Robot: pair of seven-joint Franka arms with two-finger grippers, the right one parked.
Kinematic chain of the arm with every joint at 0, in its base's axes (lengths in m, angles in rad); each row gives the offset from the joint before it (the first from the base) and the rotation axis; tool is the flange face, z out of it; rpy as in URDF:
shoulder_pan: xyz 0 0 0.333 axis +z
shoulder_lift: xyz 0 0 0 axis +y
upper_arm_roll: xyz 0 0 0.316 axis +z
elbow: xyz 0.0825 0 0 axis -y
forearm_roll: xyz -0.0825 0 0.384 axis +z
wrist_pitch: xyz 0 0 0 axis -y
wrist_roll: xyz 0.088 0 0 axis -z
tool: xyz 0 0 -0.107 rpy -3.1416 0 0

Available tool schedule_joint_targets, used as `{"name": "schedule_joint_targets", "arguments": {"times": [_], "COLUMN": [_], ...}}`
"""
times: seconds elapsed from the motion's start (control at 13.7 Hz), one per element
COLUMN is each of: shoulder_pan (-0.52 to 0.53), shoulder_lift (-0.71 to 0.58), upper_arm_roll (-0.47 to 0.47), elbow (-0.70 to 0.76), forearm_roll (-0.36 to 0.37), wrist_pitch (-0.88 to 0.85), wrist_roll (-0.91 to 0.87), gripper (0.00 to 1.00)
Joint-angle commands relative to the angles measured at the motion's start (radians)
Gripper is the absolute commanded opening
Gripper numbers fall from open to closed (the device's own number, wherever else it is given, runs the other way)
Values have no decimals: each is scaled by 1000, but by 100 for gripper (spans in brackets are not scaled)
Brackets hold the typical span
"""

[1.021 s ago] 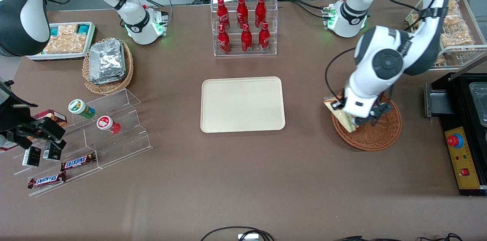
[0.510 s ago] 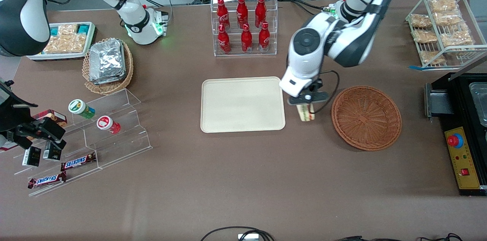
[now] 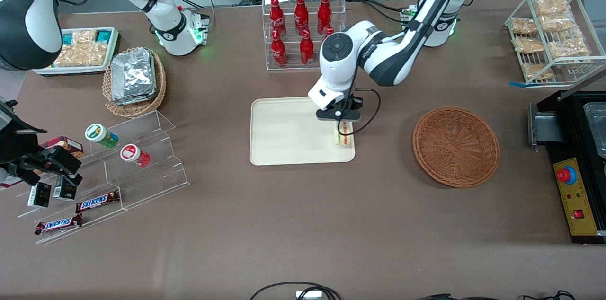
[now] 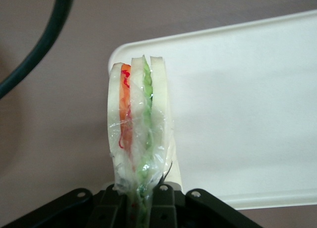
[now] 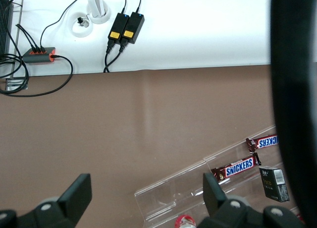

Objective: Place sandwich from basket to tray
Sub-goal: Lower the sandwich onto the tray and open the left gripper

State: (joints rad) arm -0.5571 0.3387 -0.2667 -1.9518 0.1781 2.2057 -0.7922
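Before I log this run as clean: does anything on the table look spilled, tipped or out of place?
Nothing stands out. The gripper is shut on the sandwich over the tray edge nearest the basket, which has nothing in it. The red bottles stand upright in their rack, and the foil packs sit stacked in their own basket.

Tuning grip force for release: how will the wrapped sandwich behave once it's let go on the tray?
The sandwich is probably soft: bread bulges below the gripper shut on it. The clear wrap looks slick, so it may slip. Held on edge over the tray rim, it will likely tip flat when released.
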Motion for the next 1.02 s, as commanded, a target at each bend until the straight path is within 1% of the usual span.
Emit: {"name": "schedule_joint_targets", "arguments": {"times": [0.0,0.07,0.15,0.29,0.44,0.51,0.58,0.73,0.8,0.88,0.95], "shoulder_pan": [-50,-56,-61,-79,-89,-89,-90,-90,-90,-87,-81], "shoulder_lift": [103,129,160,181,192,198,200,200,197,188,174], "upper_arm_roll": [12,12,12,12,12,12,12,12,12,12,14], "elbow": [94,106,111,103,100,102,100,100,105,109,116], "forearm_roll": [21,21,24,60,61,61,61,60,60,55,49], "wrist_pitch": [-1,8,18,22,20,19,17,9,-1,-23,-49], "wrist_roll": [-16,1,1,-1,1,1,-2,-13,-18,-19,-21], "gripper": [2,7,8,9,9,12,23,64,80,94,99]}}
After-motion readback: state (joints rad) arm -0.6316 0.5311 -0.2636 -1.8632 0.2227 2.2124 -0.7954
